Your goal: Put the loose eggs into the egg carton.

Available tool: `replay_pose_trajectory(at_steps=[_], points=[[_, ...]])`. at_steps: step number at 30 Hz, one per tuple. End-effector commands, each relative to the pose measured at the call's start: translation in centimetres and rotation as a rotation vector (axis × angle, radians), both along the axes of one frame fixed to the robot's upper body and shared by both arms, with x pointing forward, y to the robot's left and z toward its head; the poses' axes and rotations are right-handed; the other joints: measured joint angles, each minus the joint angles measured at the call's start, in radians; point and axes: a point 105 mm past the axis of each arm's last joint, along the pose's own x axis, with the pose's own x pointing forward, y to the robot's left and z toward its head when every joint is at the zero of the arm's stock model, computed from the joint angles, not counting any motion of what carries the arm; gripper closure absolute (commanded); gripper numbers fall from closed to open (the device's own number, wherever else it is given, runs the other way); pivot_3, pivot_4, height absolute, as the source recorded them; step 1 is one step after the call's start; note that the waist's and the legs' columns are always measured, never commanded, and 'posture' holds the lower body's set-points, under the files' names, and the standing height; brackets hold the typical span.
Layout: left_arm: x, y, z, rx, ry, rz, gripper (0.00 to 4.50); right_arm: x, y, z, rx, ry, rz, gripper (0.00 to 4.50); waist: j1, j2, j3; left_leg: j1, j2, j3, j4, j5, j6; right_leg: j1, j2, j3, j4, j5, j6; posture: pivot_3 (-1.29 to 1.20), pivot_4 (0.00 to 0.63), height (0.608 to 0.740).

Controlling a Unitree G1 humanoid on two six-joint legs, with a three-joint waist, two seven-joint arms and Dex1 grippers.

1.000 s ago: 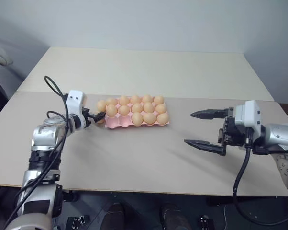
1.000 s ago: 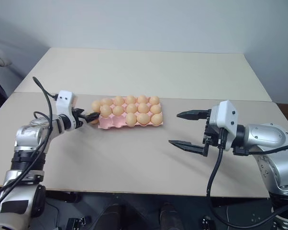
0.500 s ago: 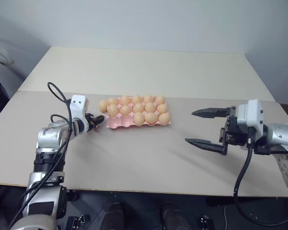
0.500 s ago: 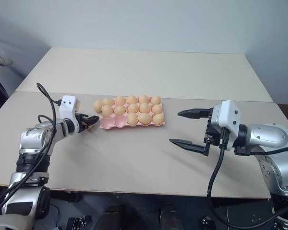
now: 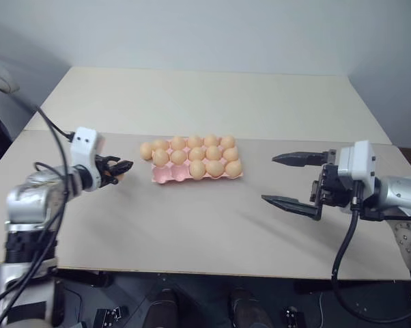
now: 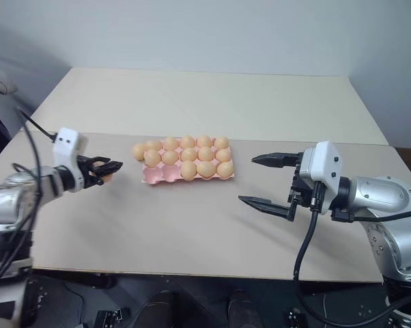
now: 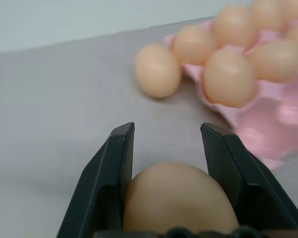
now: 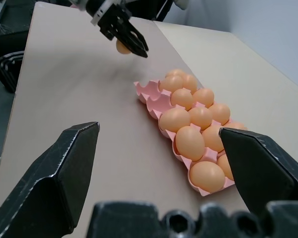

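Observation:
My left gripper (image 5: pixel 119 167) is shut on a loose egg (image 7: pixel 181 198), held just above the table to the left of the egg carton (image 5: pixel 163 175). The held egg (image 8: pixel 123 47) shows tan between the black fingers (image 7: pixel 109 173). Another loose egg (image 5: pixel 146 150) lies on the table against the carton's far left corner. The pink carton holds several eggs (image 5: pixel 214 167); its two front left cups (image 7: pixel 268 124) are bare. To the carton's right my right gripper (image 5: pixel 269 179) hovers open with nothing between its fingers.
The beige table (image 5: pixel 192 225) has a seam (image 5: pixel 294 141) behind the carton, and a second table top (image 5: pixel 212 96) lies beyond it. A black cable (image 5: pixel 52 126) loops off my left arm. The table's front edge (image 5: pixel 192 273) is near me.
My left gripper closed on an egg at the carton's left end, then drew back to the left and rose with it. The right gripper has stayed put and open.

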Motion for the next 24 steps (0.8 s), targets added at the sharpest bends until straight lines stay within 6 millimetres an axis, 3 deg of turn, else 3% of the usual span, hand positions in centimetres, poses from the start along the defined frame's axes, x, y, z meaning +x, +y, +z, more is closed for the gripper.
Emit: replay_pose_trajectory(at_steps=[1,8,16,24], points=[[-1.8,-1.1,3.1,0.012,-0.117,-0.203,2.31,-0.7,0.3,0.8,0.013,-0.04,0.019,0.0,0.0,0.0,0.0,0.0,0.0,0.0,0.0,0.0,0.0,0.0,0.0,0.0,0.0,0.0,0.0,0.0,0.15,0.74],[-1.8,-5.7,4.6,-0.003,-0.174,-0.483,2.31,-1.2,0.0,0.9,0.006,-0.035,0.017,0.0,0.013,0.0,0.0,-0.002,0.0,0.0,0.001,0.0,0.0,0.001,0.0,-0.001,-0.002,0.0,0.0,0.0,0.15,0.74],[0.5,-11.3,3.5,0.038,-0.162,-0.665,2.31,-1.4,-0.1,1.0,-0.001,-0.036,0.004,0.0,0.004,0.0,0.0,-0.002,0.0,0.0,0.001,0.0,0.0,0.0,0.0,-0.001,-0.001,0.0,0.0,0.0,0.15,0.74],[3.3,-12.5,1.0,0.091,-0.145,-0.642,2.31,-1.8,0.0,1.1,0.006,-0.041,-0.008,0.0,0.0,0.0,0.0,-0.002,0.0,-0.001,0.002,0.0,0.0,0.0,0.0,-0.001,-0.001,0.0,0.0,0.0,0.15,0.74]])
